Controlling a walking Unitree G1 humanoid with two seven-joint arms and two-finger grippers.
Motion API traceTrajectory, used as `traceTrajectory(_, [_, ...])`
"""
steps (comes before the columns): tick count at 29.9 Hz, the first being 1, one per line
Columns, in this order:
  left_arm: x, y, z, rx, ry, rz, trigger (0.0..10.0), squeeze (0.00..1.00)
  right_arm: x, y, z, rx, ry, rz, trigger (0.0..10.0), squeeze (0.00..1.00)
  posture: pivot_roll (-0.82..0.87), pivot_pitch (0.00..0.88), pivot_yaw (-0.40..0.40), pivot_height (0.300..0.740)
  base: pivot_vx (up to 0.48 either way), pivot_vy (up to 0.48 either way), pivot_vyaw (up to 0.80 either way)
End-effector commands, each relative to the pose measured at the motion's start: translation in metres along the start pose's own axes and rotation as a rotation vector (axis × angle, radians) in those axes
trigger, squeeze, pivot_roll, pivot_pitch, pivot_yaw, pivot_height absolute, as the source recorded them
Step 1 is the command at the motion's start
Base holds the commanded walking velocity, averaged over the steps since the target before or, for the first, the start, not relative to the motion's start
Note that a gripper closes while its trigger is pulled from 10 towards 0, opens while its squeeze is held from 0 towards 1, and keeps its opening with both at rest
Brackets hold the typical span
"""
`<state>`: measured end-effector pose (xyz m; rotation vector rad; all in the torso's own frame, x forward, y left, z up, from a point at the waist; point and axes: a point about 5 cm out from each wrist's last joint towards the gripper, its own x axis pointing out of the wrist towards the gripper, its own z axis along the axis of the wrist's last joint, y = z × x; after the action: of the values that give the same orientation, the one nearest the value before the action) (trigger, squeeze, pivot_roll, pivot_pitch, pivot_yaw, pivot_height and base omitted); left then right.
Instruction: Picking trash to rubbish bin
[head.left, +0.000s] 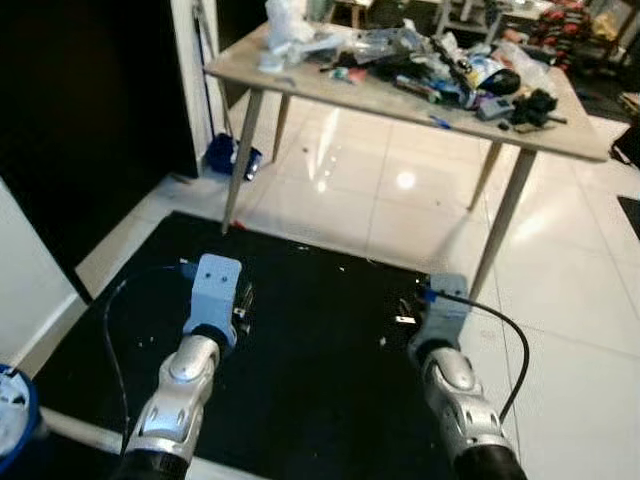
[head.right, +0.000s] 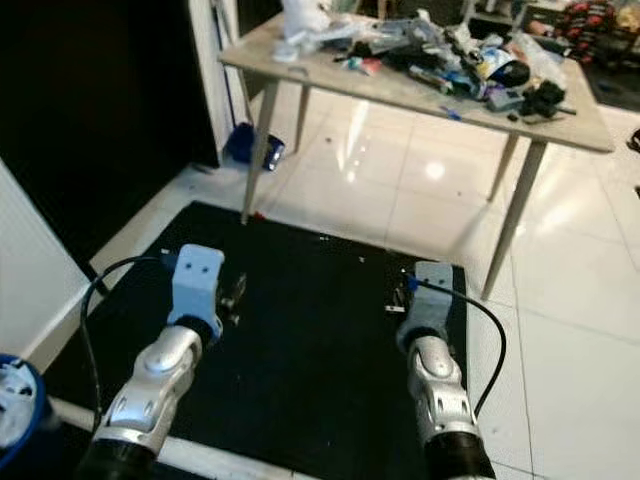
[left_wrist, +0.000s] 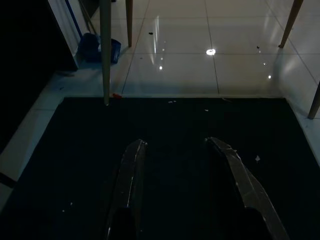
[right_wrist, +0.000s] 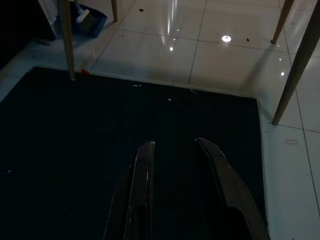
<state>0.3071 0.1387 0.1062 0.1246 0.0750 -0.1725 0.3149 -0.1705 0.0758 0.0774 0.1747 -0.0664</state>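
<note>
At the far left a round blue-rimmed bin (head.left: 12, 420) is cut off by the frame edge, so only a slice of its rim and some pale contents show. Beside it a dark doorway swallows all detail. Past the doorway, a blue dustpan lies on the glossy white tiled floor (head.left: 580, 300) against the white door frame, just behind the near left leg of the light wooden table (head.left: 560, 140).

The left gripper (left_wrist: 177, 150) hangs over the black floor mat (head.left: 320, 390), its two long black fingers spread apart with nothing between them. In the head views its fingers are hidden under the pale blue wrist housing.

The mat runs from the white wall strip on the left to the tiles on the right, and its far edge meets the table's two front legs. Small white scraps of litter (head.left: 405, 320) dot the mat between the two arms and near its far edge, too small to tell their long axis or which way they point. A tiny red fleck (left_wrist: 116, 95) sits at the foot of the left table leg.

The right gripper (right_wrist: 175, 150) also hovers over the mat, fingers parted and holding nothing. To its right, open tile stretches away beyond the mat. The tabletop carries a dense heap of mixed clutter (head.left: 440, 65), wrappers and dark objects that cannot be told apart.
</note>
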Motion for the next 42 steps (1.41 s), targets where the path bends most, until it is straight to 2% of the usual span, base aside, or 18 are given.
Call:
traceTrajectory(1, [-0.0012,-0.0025,-0.0027,-0.006,0.008,-0.007,10.0,0.00,-0.0009,-0.0042,-0.0033,-0.005,0.016,-0.011,10.0,0.00,-0.01,0.110,-0.044,0.740,0.270,0.000,0.00])
traceTrajectory(9, [-0.0007,-0.0028,-0.0025,-0.004,0.009,-0.010,10.0,0.00,-0.0008,-0.0040,-0.0034,-0.002,0.017,-0.010,10.0,0.00,-0.01,0.110,-0.042,0.740,0.270,0.000,-0.60])
traceTrajectory(28, [-0.0006,-0.0028,-0.0022,-0.004,0.007,-0.012,10.0,0.00,-0.0007,-0.0044,-0.0034,-0.003,0.018,-0.013,10.0,0.00,-0.01,0.112,-0.042,0.740,0.269,0.000,-0.13])
traceTrajectory(33, [-0.0004,-0.0030,-0.0022,-0.005,0.007,-0.014,10.0,0.00,-0.0008,-0.0045,-0.0037,-0.002,0.019,-0.013,10.0,0.00,-0.01,0.113,-0.042,0.740,0.271,0.000,-0.70])
traceTrajectory(42, [-0.0005,-0.0040,-0.0023,-0.006,0.007,-0.015,10.0,0.00,-0.0008,-0.0051,-0.0035,-0.003,0.017,-0.016,10.0,0.00,-0.01,0.114,-0.044,0.740,0.268,0.000,0.00])
